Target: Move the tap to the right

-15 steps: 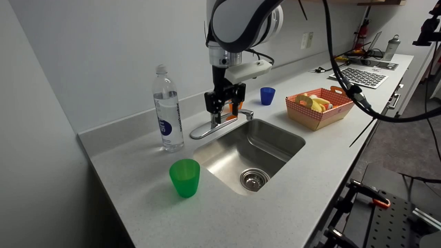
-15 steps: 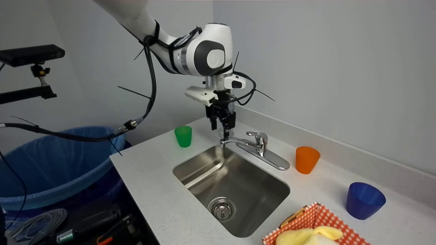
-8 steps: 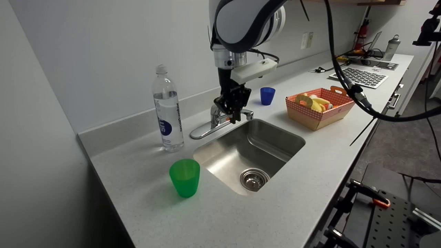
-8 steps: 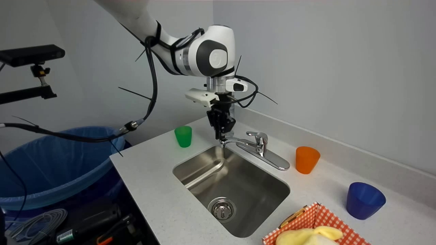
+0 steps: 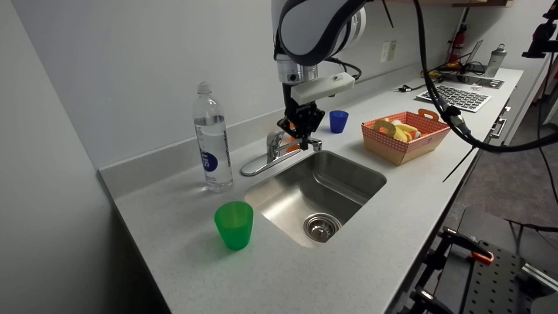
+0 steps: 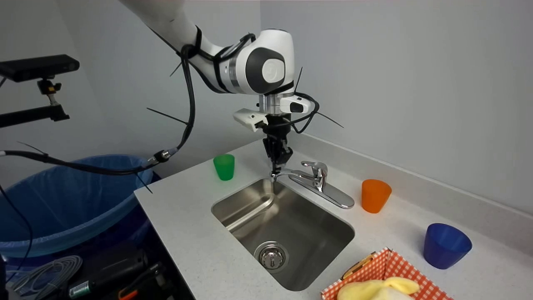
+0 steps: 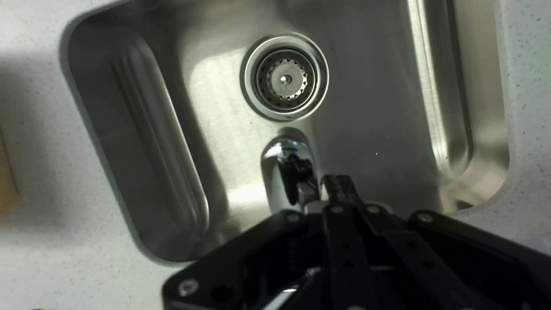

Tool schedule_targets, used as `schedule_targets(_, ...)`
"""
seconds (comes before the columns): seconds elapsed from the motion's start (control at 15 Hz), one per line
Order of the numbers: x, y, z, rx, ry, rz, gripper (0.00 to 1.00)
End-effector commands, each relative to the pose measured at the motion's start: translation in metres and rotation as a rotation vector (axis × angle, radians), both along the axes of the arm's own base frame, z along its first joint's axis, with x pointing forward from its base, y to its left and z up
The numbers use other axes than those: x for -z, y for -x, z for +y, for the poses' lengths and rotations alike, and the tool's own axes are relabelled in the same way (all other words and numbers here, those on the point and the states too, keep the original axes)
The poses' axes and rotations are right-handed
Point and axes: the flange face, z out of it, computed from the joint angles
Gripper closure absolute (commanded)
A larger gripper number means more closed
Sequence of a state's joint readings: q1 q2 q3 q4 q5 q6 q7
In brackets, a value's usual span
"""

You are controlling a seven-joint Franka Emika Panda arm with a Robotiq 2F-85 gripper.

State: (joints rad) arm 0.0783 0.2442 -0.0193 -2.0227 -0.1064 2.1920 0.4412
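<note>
Counter (image 5: 279, 279): bottle (image 5: 212, 148), cups (image 5: 234, 226), basket (image 5: 386, 149); claw (image 5: 304, 145) beside tap (image 6: 320, 178).

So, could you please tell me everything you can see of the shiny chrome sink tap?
The shiny chrome tap stands upright on the pale speckled countertop, with a long rounded base plate, a short lever on top and a low spout reaching over the silvery metal sink. The shut black gripper is close by the spout's outer end; whether they touch is unclear.
</note>
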Motion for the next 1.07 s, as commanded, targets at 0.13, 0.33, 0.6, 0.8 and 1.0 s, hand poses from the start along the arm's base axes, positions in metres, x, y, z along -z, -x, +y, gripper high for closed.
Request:
schedule_targets(0.13, -0.010, 0.015, -0.028, 0.050, 0.042, 0.015, 1.00)
schedule_targets(0.33, -0.011, 0.020, -0.043, 0.044, 0.049, 0.024, 1.00)
schedule_targets(0.6, -0.016, 0.026, -0.066, 0.040, 0.065, 0.014, 1.00)
schedule_targets(0.8, -0.018, 0.028, -0.085, 0.049, 0.083, 0.004, 1.00)
schedule_targets(1.0, -0.015, 0.030, -0.107, 0.073, 0.095, 0.000, 1.00)
